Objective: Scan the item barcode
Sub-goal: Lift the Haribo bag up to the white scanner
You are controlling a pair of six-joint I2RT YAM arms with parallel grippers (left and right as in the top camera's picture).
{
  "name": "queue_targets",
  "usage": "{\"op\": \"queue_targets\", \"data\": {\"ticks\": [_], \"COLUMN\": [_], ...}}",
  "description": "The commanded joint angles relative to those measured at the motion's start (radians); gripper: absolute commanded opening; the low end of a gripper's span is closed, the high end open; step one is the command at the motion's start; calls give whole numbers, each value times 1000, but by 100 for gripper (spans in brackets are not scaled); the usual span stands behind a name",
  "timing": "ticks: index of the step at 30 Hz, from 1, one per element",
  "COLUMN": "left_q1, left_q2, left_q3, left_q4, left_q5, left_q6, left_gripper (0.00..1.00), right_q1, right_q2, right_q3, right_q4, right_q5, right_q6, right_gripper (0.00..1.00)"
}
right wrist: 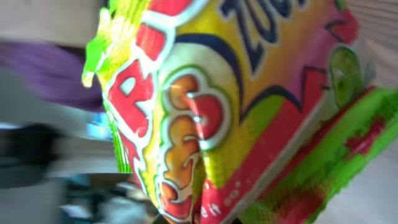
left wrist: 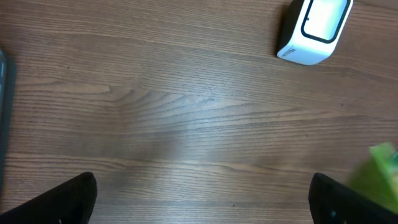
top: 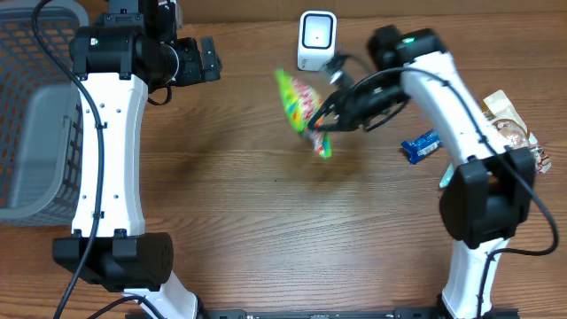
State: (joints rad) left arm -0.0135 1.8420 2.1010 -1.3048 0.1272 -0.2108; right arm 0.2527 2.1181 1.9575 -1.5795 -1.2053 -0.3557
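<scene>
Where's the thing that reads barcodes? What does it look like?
Look at the far edge of the wooden table, in the middle. The scanner stands there, just beyond the green candy bag. It's the only white box with a dark-rimmed window.

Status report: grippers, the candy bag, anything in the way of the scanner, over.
Right gripper shut on candy bag, held close to scanner. Left gripper open, empty, off to the side. Nothing between bag and scanner.

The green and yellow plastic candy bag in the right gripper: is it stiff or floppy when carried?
Probably floppy: the green and yellow plastic candy bag, pinched partway along by the right gripper, looks wrinkled. Likely light, since that small pinch carries it. Its glossy film may slip.
</scene>
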Motion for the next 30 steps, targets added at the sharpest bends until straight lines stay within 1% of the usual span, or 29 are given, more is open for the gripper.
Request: {"op": "queue_targets", "data": {"ticks": [1, 2, 5, 8, 10, 15, 17, 18, 22, 26, 30], "left_q1": [-6, -6, -6, -6, -6, -6, -6, -6, -6, -6, -6], "left_q2": [4, 4, 4, 4, 4, 4, 4, 4, 4, 4, 4], "left_q3": [9, 9, 9, 9, 9, 9, 9, 9, 9, 9, 9], "left_q4": [0, 0, 0, 0, 0, 0, 0, 0, 0, 0, 0], "left_q5": [-4, -4, -4, -4, -4, -4, -4, -4, -4, -4, -4], "left_q6": [-3, -3, -3, -3, -3, -3, -3, -3, -3, -3, -3], "left_gripper": [100, 100, 100, 100, 100, 100, 100, 100, 100, 100, 100], "right_q1": [-63, -77, -111, -133, -146, -166, -166, -166, -159, -159, -166], "right_q2": [-8, -8, -8, -8, -8, -8, -8, -8, -8, -8, -8], "right_q3": [25, 26, 28, 28, 28, 28, 28, 28, 28, 28, 28], "right_q4": [-53, -75, -94, -115, -115, -115, -115, -115, -113, -69, 52], "right_q5": [-348, -365, -365, -365, -365, -365, -364, -364, -364, -364, -364], "right_q6": [-61, -50, 43, 72, 134, 232, 313, 386, 585, 690, 806], "right_gripper": [4, 4, 4, 4, 4, 4, 4, 4, 4, 4, 4]}}
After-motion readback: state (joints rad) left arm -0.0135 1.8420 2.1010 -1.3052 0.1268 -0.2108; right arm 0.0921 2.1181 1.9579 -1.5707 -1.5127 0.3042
